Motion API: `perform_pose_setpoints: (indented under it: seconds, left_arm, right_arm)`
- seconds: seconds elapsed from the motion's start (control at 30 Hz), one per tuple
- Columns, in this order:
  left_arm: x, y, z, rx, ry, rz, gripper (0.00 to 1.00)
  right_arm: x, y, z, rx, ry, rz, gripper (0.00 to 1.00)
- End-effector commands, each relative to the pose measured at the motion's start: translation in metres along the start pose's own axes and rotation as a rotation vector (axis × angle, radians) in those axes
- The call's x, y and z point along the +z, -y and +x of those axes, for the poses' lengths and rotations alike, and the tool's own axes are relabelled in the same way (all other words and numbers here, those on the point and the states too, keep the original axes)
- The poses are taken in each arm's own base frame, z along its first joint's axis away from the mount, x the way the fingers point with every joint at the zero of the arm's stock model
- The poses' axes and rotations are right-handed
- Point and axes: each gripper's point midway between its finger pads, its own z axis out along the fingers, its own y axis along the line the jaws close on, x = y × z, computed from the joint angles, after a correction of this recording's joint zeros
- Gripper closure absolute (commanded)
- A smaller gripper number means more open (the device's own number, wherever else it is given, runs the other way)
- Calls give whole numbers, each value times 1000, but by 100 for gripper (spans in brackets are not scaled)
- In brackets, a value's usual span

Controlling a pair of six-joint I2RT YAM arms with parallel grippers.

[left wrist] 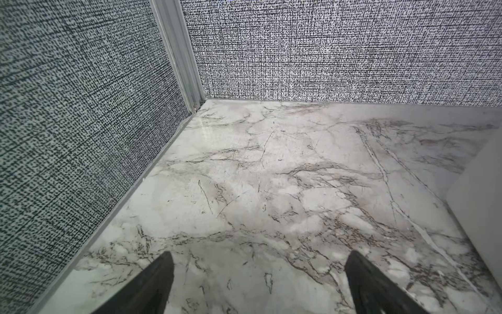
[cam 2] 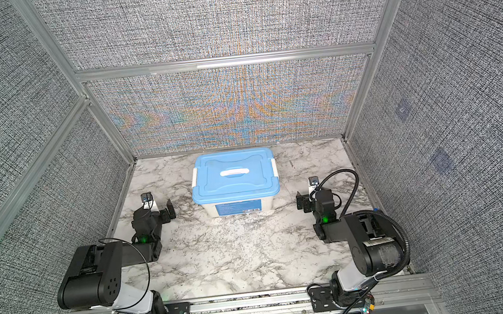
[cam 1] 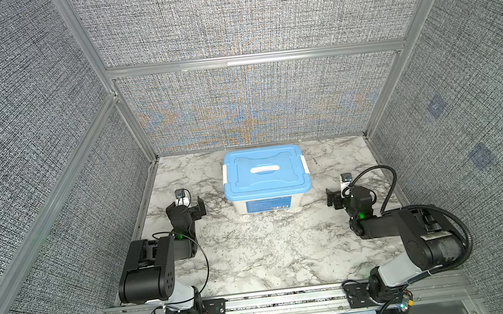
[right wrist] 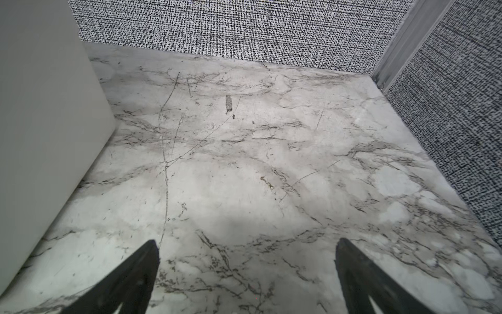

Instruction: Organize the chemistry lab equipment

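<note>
The chemistry lab equipment is out of view in every frame. My left gripper [cam 1: 187, 206] [cam 2: 154, 212] rests low over the marble table to the left of a white tub. Its jaws stand wide open with only bare marble between them in the left wrist view [left wrist: 260, 253]. My right gripper [cam 1: 343, 197] [cam 2: 312, 200] sits mirrored to the right of the tub, also open and empty [right wrist: 247, 241]. Neither gripper touches the tub.
The white tub [cam 1: 269, 205] with a blue label stands at the back middle, closed by a blue lid [cam 1: 264, 172] with a white handle. Its wall shows beside each gripper [left wrist: 483, 190] [right wrist: 49, 108]. Textured walls enclose the table [cam 1: 254, 253] on three sides.
</note>
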Motion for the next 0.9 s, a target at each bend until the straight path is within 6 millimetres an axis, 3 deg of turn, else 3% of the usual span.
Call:
perform_pose_setpoints:
  seconds: [0.0,0.87]
  left_arm:
    - [0,-3,-2,-9,5,-14,1]
    - [0,-2,-2,-9,6,-13,1]
  right_arm:
    - [2,1,-10,-4,30,-2,1]
    - [6,7,-8,64,1,-57,1]
